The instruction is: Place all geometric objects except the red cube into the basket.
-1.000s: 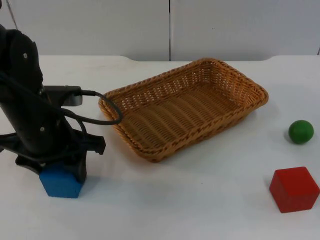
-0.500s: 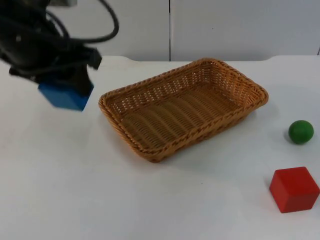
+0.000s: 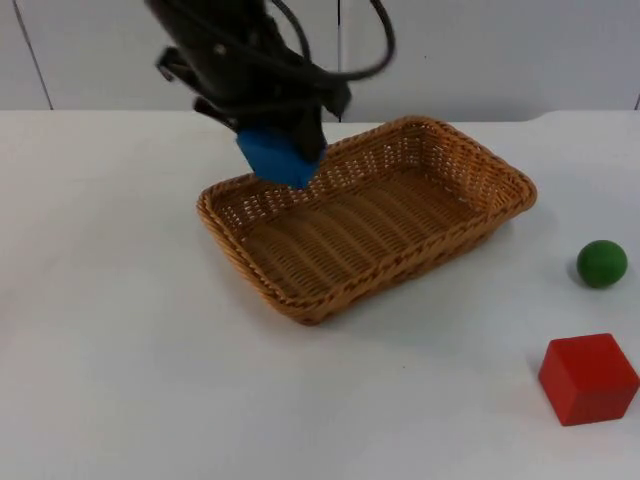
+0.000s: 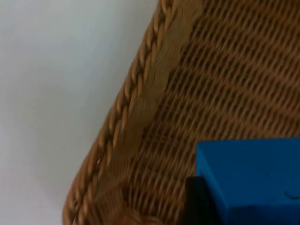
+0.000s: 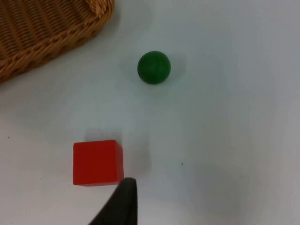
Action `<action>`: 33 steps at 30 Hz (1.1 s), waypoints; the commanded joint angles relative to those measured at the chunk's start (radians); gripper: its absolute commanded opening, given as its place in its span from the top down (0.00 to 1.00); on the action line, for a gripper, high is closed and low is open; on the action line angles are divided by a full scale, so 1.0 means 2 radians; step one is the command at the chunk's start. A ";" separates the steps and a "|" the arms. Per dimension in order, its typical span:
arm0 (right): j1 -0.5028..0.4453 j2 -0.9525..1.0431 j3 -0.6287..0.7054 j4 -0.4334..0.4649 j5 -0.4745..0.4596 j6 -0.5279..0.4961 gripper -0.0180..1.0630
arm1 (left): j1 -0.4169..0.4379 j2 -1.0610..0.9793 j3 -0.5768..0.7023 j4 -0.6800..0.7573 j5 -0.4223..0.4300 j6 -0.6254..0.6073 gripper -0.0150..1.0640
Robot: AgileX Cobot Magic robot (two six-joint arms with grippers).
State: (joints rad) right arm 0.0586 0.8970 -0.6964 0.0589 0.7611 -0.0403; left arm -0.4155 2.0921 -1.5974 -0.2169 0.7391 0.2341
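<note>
The left gripper (image 3: 283, 150) pinched the blue cube (image 3: 281, 155) above the far-left rim of the woven wicker basket (image 3: 420, 250) — clear of its floor. The green ball (image 3: 601, 263) and red cube (image 3: 587, 378) sat on the white table (image 3: 120, 350) — well apart from that gripper.

White counter (image 3: 120, 380), matte and plain, extended from the near edge back to the partition wall (image 3: 480, 50). The wall was pale grey and flat, divided by a thin dark vertical seam (image 3: 339, 60) near the middle and a second, slanted seam (image 3: 28, 55) towards the left side. Along the line where counter met wall, the counter's far edge ran nearly straight, with a slight step (image 3: 545, 116) towards the right.
</note>
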 commanded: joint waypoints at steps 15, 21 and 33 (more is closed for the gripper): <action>-0.003 -0.001 -0.002 -0.002 -0.005 -0.001 0.01 | -0.025 0.094 -0.041 -0.005 0.007 -0.003 0.92; -0.003 -0.001 -0.002 -0.002 -0.002 -0.001 0.01 | -0.026 0.093 -0.041 -0.034 0.011 -0.003 0.34; -0.003 -0.001 -0.002 -0.002 -0.002 -0.001 0.01 | -0.026 -0.001 -0.042 -0.031 0.058 -0.008 0.01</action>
State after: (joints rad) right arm 0.0586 0.8970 -0.6964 0.0589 0.7611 -0.0383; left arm -0.4650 2.1429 -1.6753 -0.2771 0.8251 0.2303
